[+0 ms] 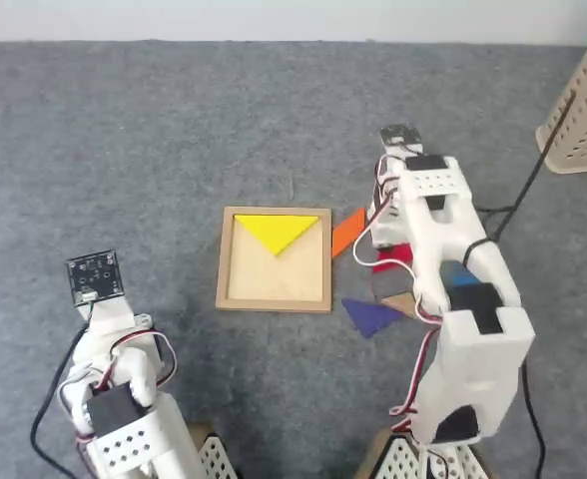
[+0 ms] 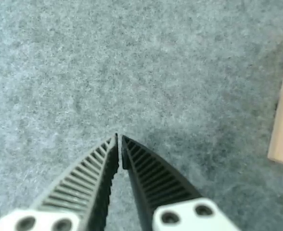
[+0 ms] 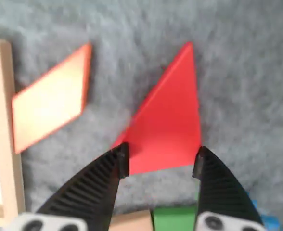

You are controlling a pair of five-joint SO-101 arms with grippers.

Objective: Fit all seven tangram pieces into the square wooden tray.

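Tray (image 1: 224,261) (square, pale wood) mid-tabletop on grey felt. Yellow triangle (image 1: 276,232) inside, long side against far wall. Right gripper (image 3: 161,153) spread wide, ribbed tips flanking red triangle (image 3: 168,120) lying flat on felt. Orange parallelogram (image 3: 50,115) just beside tray's right wall. Left gripper (image 2: 119,140) pinched closed, empty, toward near-left corner of tabletop.

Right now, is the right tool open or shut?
Open. The right tool has its jaws apart, one at each side of the red triangle.
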